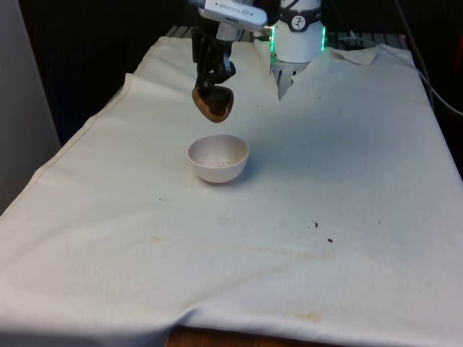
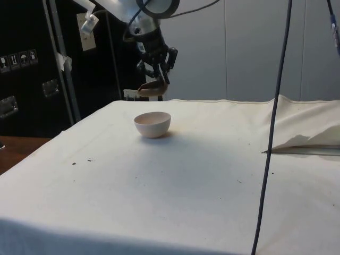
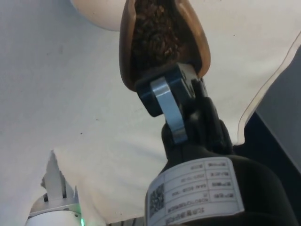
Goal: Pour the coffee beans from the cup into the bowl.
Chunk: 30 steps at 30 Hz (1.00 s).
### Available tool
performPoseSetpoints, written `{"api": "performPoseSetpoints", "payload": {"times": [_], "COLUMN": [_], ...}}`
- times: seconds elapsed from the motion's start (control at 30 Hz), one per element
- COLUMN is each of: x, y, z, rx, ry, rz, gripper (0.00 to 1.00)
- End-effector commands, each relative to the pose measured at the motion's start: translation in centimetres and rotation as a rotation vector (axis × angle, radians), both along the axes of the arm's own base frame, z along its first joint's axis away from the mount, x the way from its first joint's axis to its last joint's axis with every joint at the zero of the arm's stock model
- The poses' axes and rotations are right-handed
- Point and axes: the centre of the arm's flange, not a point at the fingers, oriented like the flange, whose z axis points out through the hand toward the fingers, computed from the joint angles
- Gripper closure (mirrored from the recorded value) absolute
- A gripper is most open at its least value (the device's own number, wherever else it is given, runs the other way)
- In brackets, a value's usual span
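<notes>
Front view: gripper (image 1: 214,78) holds the brown cup (image 1: 213,104) tilted in the air, above and just behind the white bowl (image 1: 218,158) on the table (image 1: 347,181). Side view: cup (image 2: 153,89) hangs over the bowl's (image 2: 153,124) far rim. Wrist view: jaws pinch the cup's (image 3: 162,40) rim, coffee beans (image 3: 157,33) inside. Risk: the cup sits off-centre, so tipping further may spill beans past the rim onto the cloth.
</notes>
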Motion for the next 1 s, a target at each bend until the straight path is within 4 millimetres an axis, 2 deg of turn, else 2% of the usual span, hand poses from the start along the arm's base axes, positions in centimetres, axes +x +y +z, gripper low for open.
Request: {"api": "performPoseSetpoints", "payload": {"times": [0.0, 0.97], "x": [-0.16, -0.12], "y": [0.16, -0.25], "z": [0.14, -0.38], "rx": [-0.003, -0.077], "ry": [0.005, 0.081], "rz": [0.015, 0.203], "gripper": [1.00, 1.00]}}
